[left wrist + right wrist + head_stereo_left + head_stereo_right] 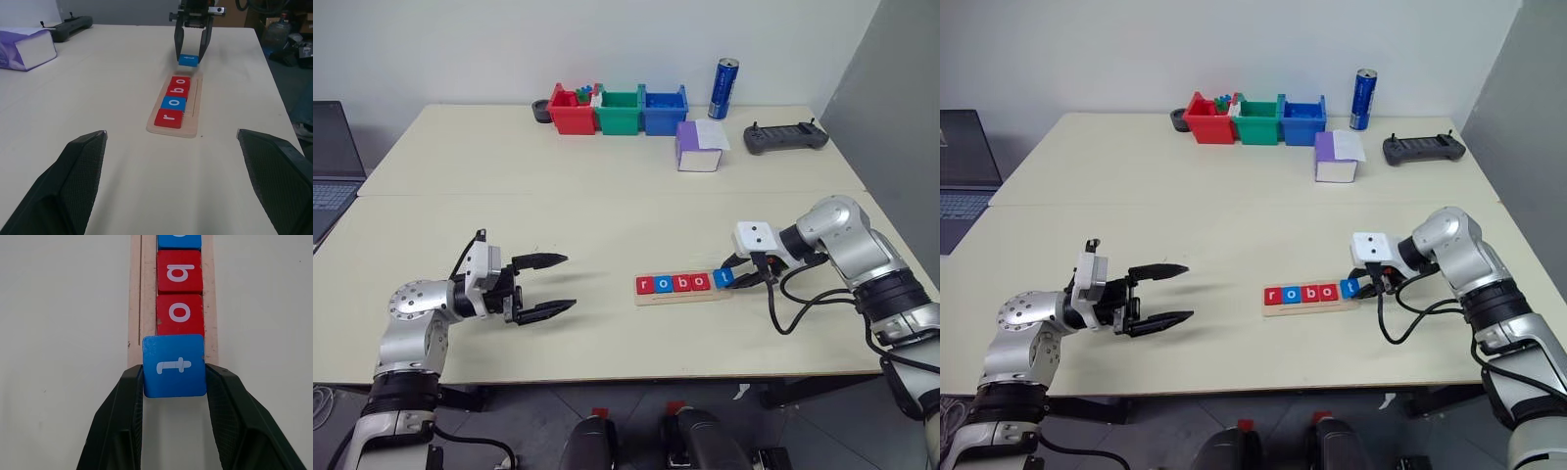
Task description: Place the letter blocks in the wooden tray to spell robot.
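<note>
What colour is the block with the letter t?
Blue, with a white letter; the t block shows best in the right wrist view.

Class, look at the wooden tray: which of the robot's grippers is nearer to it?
The right gripper. It holds the blue t block at the wooden tray's right end. The left gripper hangs open, well off to the tray's left.
</note>
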Controlling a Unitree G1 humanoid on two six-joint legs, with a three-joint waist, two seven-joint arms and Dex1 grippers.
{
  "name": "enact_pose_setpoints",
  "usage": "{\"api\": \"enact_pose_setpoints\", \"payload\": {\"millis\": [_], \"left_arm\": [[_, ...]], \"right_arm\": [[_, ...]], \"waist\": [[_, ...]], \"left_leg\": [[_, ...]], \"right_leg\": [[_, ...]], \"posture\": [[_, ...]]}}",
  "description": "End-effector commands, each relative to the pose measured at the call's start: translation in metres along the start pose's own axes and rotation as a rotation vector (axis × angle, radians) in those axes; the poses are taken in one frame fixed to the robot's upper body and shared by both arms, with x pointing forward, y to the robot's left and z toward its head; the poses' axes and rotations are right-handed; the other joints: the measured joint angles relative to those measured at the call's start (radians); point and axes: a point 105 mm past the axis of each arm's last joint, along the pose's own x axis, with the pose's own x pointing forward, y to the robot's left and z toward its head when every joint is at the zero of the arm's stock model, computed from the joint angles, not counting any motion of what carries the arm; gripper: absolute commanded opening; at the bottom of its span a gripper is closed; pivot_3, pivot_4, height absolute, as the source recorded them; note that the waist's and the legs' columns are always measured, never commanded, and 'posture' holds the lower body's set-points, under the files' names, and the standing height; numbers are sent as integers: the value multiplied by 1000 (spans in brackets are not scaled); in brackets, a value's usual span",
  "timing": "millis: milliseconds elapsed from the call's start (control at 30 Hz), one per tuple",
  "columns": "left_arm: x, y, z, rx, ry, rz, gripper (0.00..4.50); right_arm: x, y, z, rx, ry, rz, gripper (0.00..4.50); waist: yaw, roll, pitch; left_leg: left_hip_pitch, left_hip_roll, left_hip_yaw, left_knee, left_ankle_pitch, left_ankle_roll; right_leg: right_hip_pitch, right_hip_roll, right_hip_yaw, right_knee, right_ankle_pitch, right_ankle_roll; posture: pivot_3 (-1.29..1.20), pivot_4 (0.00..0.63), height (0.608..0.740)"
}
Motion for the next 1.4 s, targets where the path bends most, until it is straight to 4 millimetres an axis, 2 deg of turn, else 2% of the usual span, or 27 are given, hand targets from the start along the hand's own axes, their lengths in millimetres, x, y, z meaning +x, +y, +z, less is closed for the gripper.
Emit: {"api": "enact_pose_setpoints", "payload": {"millis": [33, 433, 1400], "left_arm": [[-3, -1, 8, 40, -22, 8, 4500], [-3, -1, 9, 45, -23, 23, 4500], [-1, -1, 15, 50, -23, 31, 4500]], "right_arm": [[-2, -7, 4, -30, 14, -10, 1456], [6, -17, 0, -15, 42, -10, 1456], [9, -12, 7, -12, 25, 26, 1456]], "waist": [[0, 0, 0], [-1, 0, 0], [-1, 0, 0]], "left_leg": [[0, 0, 0, 0, 0, 0], [0, 0, 0, 0, 0, 0], [0, 0, 0, 0, 0, 0]], "right_leg": [[0, 0, 0, 0, 0, 0], [0, 0, 0, 0, 0, 0], [0, 0, 0, 0, 0, 0]], "posture": [[0, 150, 740], [0, 150, 740], [0, 150, 740]]}}
